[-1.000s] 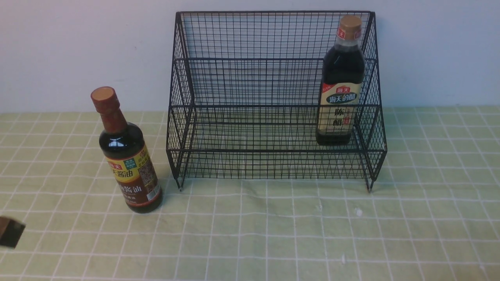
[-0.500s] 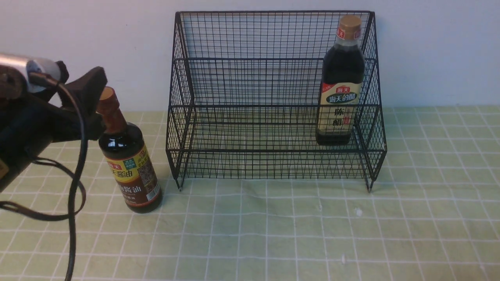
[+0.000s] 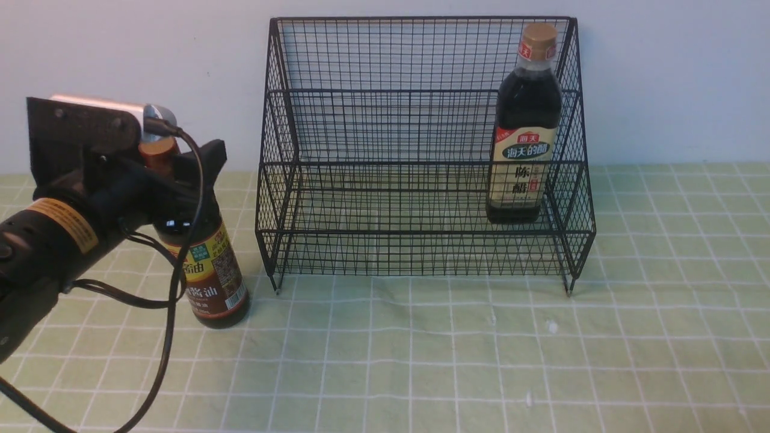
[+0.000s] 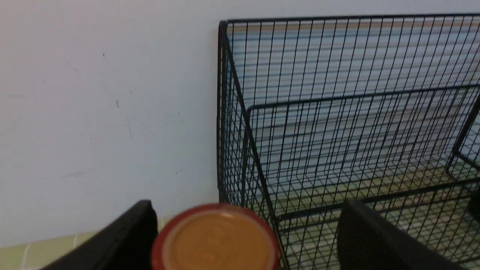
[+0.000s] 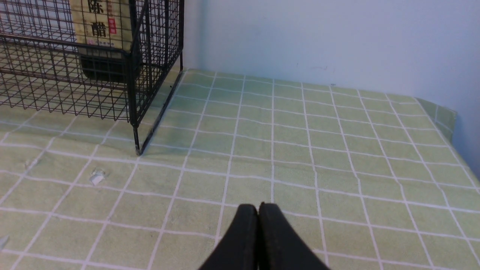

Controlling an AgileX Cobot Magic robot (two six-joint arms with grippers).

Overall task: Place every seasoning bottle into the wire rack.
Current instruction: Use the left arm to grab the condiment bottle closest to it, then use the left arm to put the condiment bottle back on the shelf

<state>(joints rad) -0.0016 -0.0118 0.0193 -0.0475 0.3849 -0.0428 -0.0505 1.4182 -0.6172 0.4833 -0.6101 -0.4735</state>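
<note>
The desk (image 3: 421,373) spreads across the scene under a pale green cloth with a white grid, and a plain light wall (faintly marked in places) (image 3: 674,90) rises at its far side. The black wire rack (image 3: 427,231) stands toward the far side, near the middle, on short feet.

The left arm (image 3: 36,258) reaches in from the left, a black cable (looping loosely) (image 3: 165,349) hanging by it. Its left end effector (image 4: 243,225) is wide open, with one finger to each side of the soy sauce bottle's cap; it is not clamped on the bottle, though I cannot tell whether either finger touches it. The right end effector (image 5: 257,207) is closed, its fingertips together, with nothing in its grip (it hangs over the cloth).

The vinegar bottle (tan cap, cream label) (image 3: 526,120) stands inside the wire rack at its right end, behind the front mesh. The soy sauce bottle (yellow and brown label) (image 3: 216,270) stands on the desk, left of the rack and outside it, its neck partly hidden by the arm. A silver camera (image 3: 114,111) sits on the left wrist, and a small pale mark (image 3: 551,326) shows on the cloth, nearer than the rack.
</note>
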